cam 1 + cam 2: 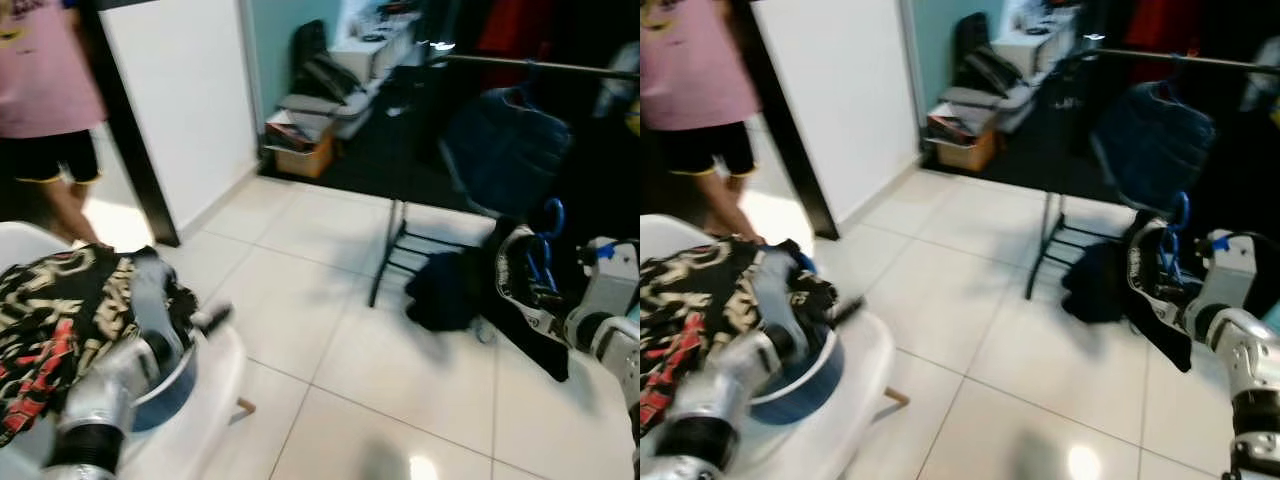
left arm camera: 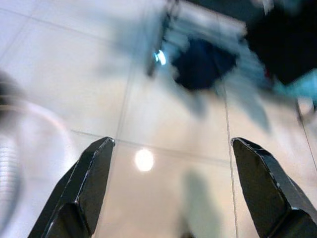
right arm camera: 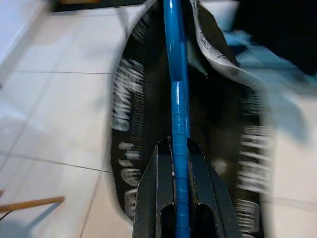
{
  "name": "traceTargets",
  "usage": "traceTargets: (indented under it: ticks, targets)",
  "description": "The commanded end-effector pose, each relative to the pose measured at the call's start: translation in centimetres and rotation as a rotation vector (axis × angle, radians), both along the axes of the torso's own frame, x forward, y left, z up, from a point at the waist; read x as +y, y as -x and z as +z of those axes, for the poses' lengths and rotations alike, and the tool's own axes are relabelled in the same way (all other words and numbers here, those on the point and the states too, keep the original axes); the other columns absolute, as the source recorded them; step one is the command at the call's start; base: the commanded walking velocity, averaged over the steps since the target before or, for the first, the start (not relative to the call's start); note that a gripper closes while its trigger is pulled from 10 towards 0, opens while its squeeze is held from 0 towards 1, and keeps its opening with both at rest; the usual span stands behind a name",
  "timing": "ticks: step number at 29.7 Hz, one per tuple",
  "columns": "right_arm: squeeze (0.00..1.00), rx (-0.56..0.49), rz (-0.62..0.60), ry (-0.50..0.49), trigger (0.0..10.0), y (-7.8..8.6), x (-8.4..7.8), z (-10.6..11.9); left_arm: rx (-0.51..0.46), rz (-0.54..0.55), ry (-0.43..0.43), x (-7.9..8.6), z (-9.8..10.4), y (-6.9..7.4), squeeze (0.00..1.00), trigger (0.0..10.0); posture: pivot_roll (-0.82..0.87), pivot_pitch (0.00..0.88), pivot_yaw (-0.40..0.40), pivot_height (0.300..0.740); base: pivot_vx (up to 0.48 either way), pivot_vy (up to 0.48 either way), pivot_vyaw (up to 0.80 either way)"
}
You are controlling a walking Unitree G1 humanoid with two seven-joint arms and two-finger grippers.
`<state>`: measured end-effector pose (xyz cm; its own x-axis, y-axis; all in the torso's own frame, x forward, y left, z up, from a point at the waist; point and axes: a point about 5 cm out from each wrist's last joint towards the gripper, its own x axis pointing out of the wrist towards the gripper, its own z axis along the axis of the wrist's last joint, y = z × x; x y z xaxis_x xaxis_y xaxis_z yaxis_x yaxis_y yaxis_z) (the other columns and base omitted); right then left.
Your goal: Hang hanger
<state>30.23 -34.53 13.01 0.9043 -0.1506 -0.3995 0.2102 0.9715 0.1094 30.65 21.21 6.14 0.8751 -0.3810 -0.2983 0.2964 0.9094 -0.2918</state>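
Lettering present, none of it readable

White block lettering runs along the black waistband (image 3: 130,111) of the garment hanging on the blue hanger (image 3: 177,74), and again on the band's far side, but motion blur smears every letter past reading. A grey strip (image 3: 218,54) folded over the hanger carries small dark print, likewise too blurred to make out. The pink shirt (image 1: 40,60) of the person standing at the back shows part of a dark print at its top edge, cut off by the frame and illegible. No numbers or signs can be read elsewhere.
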Motion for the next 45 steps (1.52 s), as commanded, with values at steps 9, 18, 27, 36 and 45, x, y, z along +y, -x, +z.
traceTargets:
  ticks: [9,18,27,36,45]
  targets:
    - [0.00,-0.056,-0.037,0.035,10.0,-0.9,2.0,-1.0,0.170,0.078,-0.101,-1.5,-5.1,1.6,0.00,10.0,-0.13,0.000,0.047,0.740,0.459,0.000,0.00]
    - [0.00,-0.142,-0.176,0.095,10.0,-1.8,1.1,0.8,0.236,0.009,-0.187,-3.5,-7.4,3.0,0.00,10.0,-0.14,0.000,0.052,0.740,0.480,0.000,-0.62]
    - [0.00,-0.203,-0.196,0.130,10.0,-2.2,0.8,2.4,0.276,-0.024,-0.235,-4.1,-8.4,3.6,0.00,10.0,-0.14,0.000,0.057,0.740,0.480,0.000,-0.18]
    - [0.00,-0.226,-0.196,0.143,10.0,-2.3,0.3,3.2,0.347,-0.041,-0.243,-5.4,-10.4,5.8,0.00,10.0,-0.15,0.000,0.059,0.740,0.480,0.000,0.00]
    - [0.00,-0.215,-0.210,0.141,10.0,-2.0,-0.5,3.6,0.396,-0.043,-0.244,-5.7,-11.6,7.4,0.00,10.0,-0.15,0.000,0.060,0.740,0.480,0.000,-0.27]
